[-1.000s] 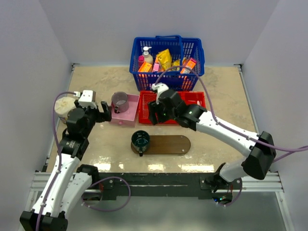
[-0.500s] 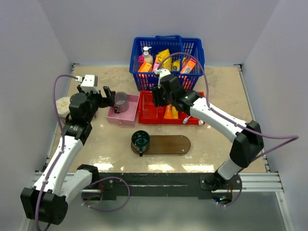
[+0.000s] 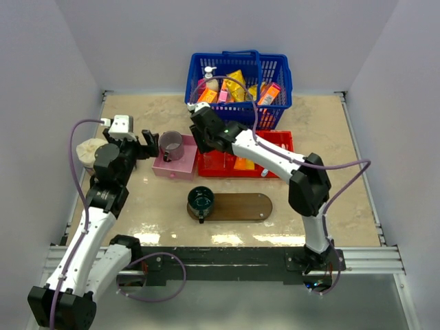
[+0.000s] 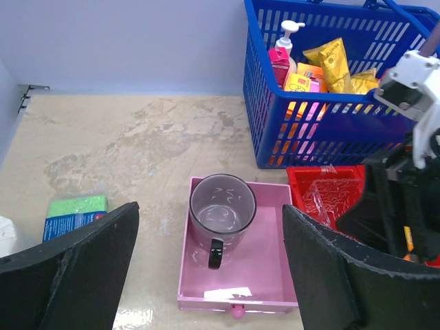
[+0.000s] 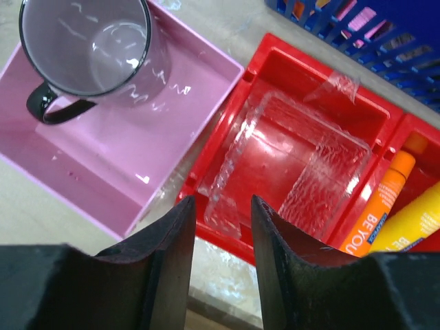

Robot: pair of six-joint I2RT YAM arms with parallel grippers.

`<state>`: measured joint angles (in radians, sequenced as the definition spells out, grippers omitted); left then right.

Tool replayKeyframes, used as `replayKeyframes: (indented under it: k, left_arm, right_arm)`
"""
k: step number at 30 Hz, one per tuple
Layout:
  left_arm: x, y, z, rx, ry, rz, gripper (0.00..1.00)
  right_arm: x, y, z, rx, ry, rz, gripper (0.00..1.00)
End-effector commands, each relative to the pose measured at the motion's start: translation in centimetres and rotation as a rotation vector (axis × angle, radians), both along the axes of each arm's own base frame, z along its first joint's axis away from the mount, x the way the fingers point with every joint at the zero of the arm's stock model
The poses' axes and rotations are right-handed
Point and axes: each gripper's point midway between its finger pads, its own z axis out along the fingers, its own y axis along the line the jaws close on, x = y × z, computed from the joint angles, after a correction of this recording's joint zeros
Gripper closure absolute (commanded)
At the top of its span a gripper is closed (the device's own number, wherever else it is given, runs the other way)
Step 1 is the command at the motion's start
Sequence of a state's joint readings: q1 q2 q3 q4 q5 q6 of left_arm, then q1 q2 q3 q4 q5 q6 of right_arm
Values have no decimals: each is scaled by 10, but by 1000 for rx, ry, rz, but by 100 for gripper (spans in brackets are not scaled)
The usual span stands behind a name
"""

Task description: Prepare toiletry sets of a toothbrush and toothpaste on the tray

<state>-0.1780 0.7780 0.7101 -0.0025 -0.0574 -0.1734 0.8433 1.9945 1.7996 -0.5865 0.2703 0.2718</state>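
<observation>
Nearest on the bench lies one brown tray [image 3: 240, 207], flat, with its long side running left to right. One dark round cup [image 3: 201, 199] stands on its left end.

Farther back and to the left sits one pink box [image 3: 180, 168]. One see-through mug [image 4: 221, 206] with a black handle stands upright in its far half. The left fingers [image 3: 148, 143] hang just left of this box. They are spread wide apart and hold nothing. One green sponge [image 4: 77, 206] lies on the bench to the left of the box.

Right beside the pink box, on its right, is one red bin [image 3: 282, 143]. One sheet of crinkly clear plastic [image 5: 289, 172] fills its left part. In the next part to the right lie two toothpaste tubes side by side: one orange tube [image 5: 377, 206] and one yellow tube [image 5: 416, 223]. Both are in the bin, well apart from the tray.

The right fingers [image 3: 203, 146] hover over the near left edge of the red bin, close to the pink box. There is a small gap between them and nothing is in it.

Farthest back stands one blue basket [image 3: 237, 113], full of bottles and packets, just behind the red bin.
</observation>
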Motion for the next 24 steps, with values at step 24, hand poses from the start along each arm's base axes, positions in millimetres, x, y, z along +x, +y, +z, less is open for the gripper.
replayKeyframes:
  k: [24]
  left_arm:
    - [2,-2,9,-1,-31,-7,11]
  right_arm:
    - [26,9,-26,-124,-13,-76,65]
